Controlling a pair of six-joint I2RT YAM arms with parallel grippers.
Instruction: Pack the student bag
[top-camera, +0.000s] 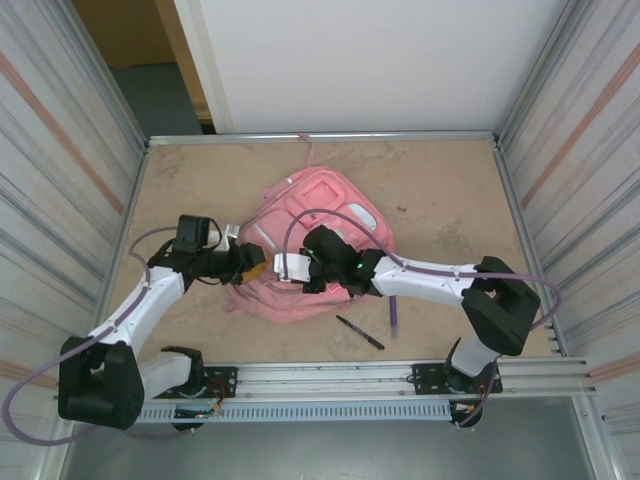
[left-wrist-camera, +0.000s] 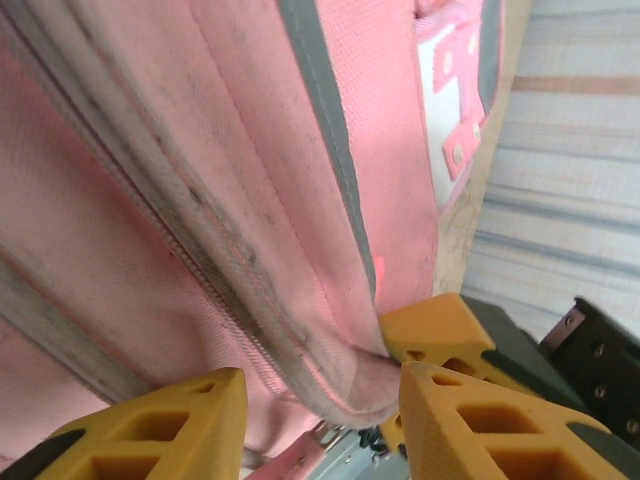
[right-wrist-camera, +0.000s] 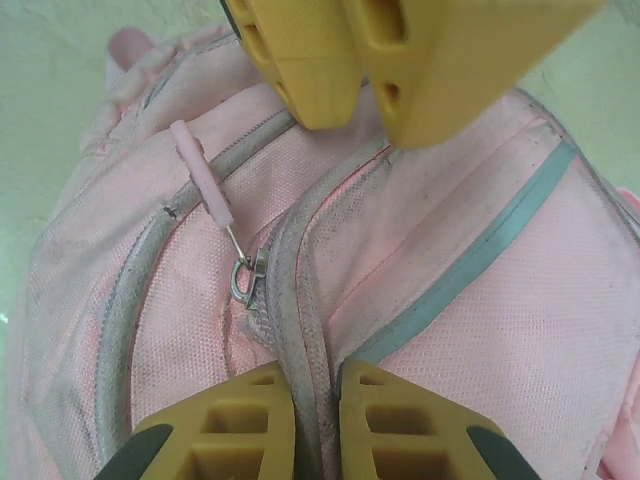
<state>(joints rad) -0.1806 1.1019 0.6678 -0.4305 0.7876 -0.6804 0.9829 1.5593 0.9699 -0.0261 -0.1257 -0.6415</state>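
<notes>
On the tan table between ribbed metal walls, the pink bag is lying in the middle, and I am reaching both arms inward to its near edge. My right claw is clamping the bag's zip seam, my left claw is standing parted around a fold facing it, and a black pen and a purple pen are lying beside my right forearm.

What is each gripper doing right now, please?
Left gripper: open, fingers straddling the student bag's zipper seam.
Right gripper: closed, pinching that seam.
</notes>
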